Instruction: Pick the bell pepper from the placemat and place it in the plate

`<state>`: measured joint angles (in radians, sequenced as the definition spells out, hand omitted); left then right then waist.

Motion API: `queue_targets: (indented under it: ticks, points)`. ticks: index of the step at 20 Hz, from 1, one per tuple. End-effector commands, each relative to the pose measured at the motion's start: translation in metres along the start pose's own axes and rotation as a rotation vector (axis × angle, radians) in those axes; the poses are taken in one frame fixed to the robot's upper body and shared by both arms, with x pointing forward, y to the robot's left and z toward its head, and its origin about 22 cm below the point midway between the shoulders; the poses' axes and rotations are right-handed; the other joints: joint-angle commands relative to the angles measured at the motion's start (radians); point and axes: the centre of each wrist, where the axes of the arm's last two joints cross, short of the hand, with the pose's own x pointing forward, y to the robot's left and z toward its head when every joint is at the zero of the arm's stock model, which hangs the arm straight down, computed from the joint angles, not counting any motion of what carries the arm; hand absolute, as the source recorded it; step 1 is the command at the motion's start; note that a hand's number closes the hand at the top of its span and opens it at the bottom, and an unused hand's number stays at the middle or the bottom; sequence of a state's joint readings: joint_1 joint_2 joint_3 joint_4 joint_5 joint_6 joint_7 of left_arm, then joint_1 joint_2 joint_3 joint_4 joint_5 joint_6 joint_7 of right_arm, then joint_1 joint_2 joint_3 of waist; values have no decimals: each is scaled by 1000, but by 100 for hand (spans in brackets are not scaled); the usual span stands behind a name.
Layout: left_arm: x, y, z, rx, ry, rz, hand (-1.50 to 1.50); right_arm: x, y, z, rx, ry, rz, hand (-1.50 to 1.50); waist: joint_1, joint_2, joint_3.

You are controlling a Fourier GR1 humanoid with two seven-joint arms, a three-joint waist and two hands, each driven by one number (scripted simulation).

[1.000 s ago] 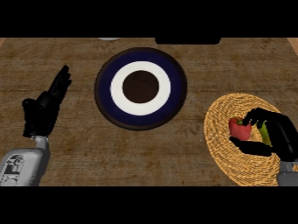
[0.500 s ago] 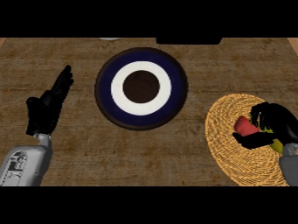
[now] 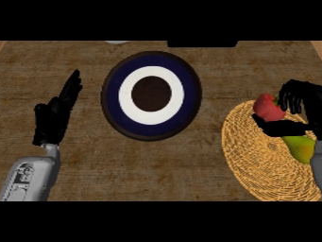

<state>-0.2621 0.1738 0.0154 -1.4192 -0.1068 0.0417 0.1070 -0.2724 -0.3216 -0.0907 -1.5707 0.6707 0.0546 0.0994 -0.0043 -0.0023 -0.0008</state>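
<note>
The red bell pepper [image 3: 269,108] is held in my right hand [image 3: 309,111], whose fingers and thumb curl round it. Hand and pepper sit over the upper part of the round woven placemat [image 3: 261,156] at the right. The plate [image 3: 151,95], dark blue with a white ring and a dark brown centre, lies in the middle of the counter, left of the pepper. My left hand [image 3: 54,118] rests open at the left, fingers straight and pointing away.
The wooden counter [image 3: 156,165] runs across the whole view. A dark object [image 3: 201,43] and a small pale one [image 3: 116,42] show at the far edge, behind the plate.
My right hand has closed on the pepper and raised it toward the placemat's upper edge, showing the yellow-green object below it. The left hand has stayed put.
</note>
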Motion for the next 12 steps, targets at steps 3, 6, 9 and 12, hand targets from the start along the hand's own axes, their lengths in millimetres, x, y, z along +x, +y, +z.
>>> queue_targets:
  ticks: [3,6,9,12]
  points:
    - [-13,-1,5,-9,25,6,0,55,-23,-15,-35,-168,-124,150,6,1,0]
    - [3,-1,2,1,0,7,0,92,1,-30,26,-169,-196,150,13,2,0]
    - [0,-15,-4,-9,17,-1,0,101,10,-43,80,-142,-209,150,7,3,1]
    - [-12,15,-2,-6,-9,4,0,144,39,-65,117,-142,-233,150,18,6,0]
